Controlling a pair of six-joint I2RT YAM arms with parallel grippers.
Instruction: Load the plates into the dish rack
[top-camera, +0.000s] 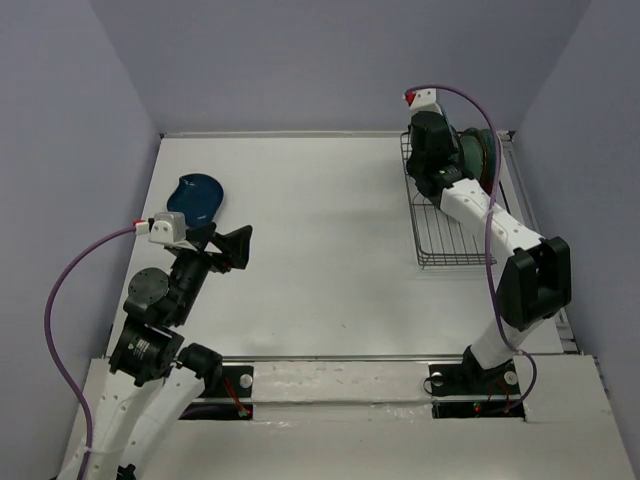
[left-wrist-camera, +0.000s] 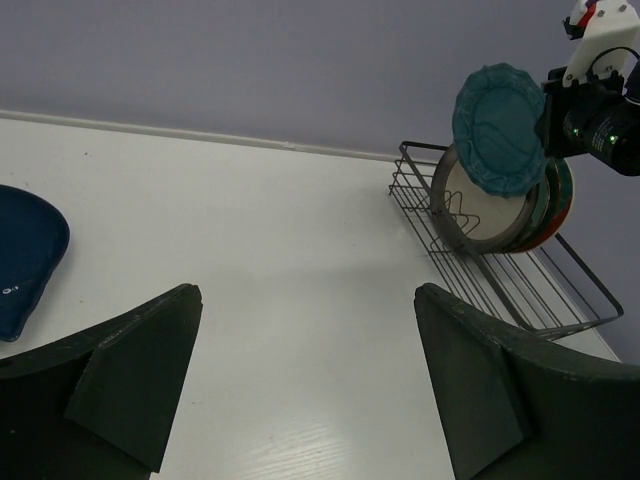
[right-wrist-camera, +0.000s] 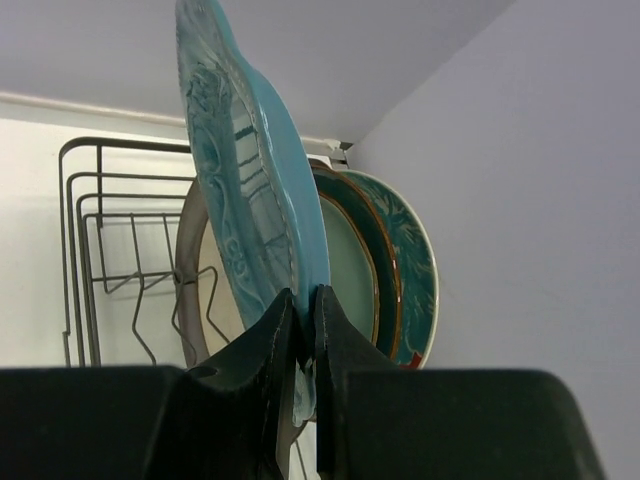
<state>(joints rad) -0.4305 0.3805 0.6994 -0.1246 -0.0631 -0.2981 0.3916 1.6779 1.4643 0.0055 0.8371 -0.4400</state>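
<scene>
one scalloped teal plate (right-wrist-camera: 250, 175) clamped in right pincer (right-wrist-camera: 303, 300) above rack (top-camera: 450, 240)

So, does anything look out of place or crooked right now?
Nothing spilled or broken. The scalloped teal plate hangs above the dish rack in the right arm's jaws, and the dark-blue plate lies alone far left.

Teal plate (right-wrist-camera: 255, 180) pinched in hand (right-wrist-camera: 303, 340)

The counter (top-camera: 320, 260) is white and flat. Pale purple walls (top-camera: 330, 60) stand behind it and on both sides.
</scene>
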